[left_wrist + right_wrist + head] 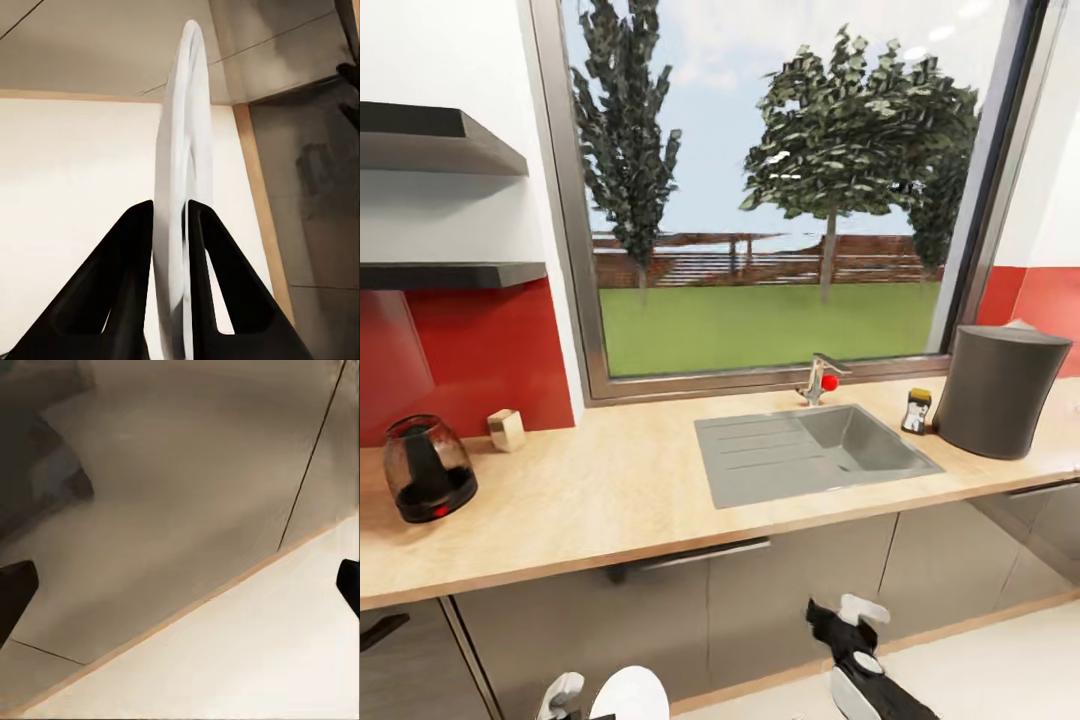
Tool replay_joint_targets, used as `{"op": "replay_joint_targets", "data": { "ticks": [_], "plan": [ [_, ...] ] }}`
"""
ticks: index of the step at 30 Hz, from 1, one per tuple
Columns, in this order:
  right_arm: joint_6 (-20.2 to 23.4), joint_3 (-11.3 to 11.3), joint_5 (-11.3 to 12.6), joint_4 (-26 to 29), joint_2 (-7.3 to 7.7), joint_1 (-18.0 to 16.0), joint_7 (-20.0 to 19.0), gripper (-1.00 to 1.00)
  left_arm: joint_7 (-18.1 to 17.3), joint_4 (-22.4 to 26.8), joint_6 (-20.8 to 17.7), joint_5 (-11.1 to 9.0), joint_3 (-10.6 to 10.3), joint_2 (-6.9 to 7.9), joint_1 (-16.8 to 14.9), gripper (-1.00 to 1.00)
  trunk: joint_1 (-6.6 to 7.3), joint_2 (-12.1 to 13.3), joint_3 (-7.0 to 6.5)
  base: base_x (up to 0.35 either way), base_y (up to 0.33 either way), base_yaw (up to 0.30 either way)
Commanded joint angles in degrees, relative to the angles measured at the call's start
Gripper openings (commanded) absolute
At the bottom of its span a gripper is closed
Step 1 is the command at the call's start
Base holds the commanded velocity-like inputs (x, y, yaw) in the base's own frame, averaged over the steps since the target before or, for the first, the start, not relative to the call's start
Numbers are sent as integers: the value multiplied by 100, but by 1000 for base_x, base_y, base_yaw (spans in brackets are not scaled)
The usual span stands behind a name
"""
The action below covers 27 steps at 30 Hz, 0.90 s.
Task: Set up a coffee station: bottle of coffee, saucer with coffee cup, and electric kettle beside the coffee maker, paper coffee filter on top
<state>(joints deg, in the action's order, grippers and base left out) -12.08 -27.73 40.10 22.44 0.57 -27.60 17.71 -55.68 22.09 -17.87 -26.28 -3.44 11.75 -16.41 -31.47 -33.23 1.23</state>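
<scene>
Saucer [184,150] sits edge-on, pinched between the left gripper [171,217] fingers, low before the cabinets; the right gripper [850,625] is spread wide, nothing between its fingers. I judge the carry goes best keeping the plate level and setting it on the countertop [610,490] beside the coffee maker [998,390], clear of the bottle of coffee [916,410].

Countertop [610,490]: kettle [428,469], coffee maker [997,391], bottle [916,411].
</scene>
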Motion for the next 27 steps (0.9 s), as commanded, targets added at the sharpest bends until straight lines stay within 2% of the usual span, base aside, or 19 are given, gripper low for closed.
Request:
{"op": "replay_joint_targets", "data": {
  "ticks": [1,3,5,7,9,11,12,13,15,17,20,27],
  "plan": [
    [-258,-59,43,-458,-1,-9,22,100,9,-13,-19,-53,-29,-9,-3,-100,-2,-11,7,0,0,-284],
    [-504,-75,-4,-1054,-3,-9,11,100,8,-37,-7,-53,-26,-53,-3,-100,-2,-11,1,0,0,-284],
    [-575,-78,-171,-1365,-5,-9,2,100,6,-99,-1,-58,-21,-121,-2,-100,-2,-11,-6,0,0,-284],
    [-577,-78,-673,-1828,-3,-9,-9,100,5,-189,2,-74,-20,-230,-2,-100,-2,-11,-10,0,0,-284],
    [-421,-81,-953,-2021,-4,51,-40,100,11,-208,3,-96,-13,-257,-2,-100,-2,-11,-12,0,0,-198],
    [720,-92,-1224,-2081,-44,221,-461,100,13,-233,123,-239,6,-252,2,-100,-2,-11,-12,0,0,-44],
    [1407,-98,-1386,-2090,-31,256,-1092,100,13,-358,333,-344,9,-240,5,-100,-2,-11,-12,0,0,-10],
    [1635,-100,-1472,-2093,-19,265,-1655,100,13,-549,502,-411,10,-234,6,-100,-2,-11,-12,0,0,-4],
    [1727,-100,-1513,-2094,-15,270,-1993,100,13,-748,658,-495,10,-224,6,-100,-2,-11,-12,0,0,-2],
    [1766,-98,-1518,-2088,-17,271,-2154,100,13,-961,814,-622,10,-219,6,-100,-2,-11,-12,0,0,-1],
    [1801,-99,-1509,-2079,-54,272,-2192,100,13,-1121,988,-781,7,-217,6,-100,-2,-11,-12,0,0,0],
    [1798,-94,-1520,-2084,-23,272,-2194,100,13,-1154,1056,-802,3,-225,6,-100,-2,-11,-12,0,-49,0]
  ]
}}
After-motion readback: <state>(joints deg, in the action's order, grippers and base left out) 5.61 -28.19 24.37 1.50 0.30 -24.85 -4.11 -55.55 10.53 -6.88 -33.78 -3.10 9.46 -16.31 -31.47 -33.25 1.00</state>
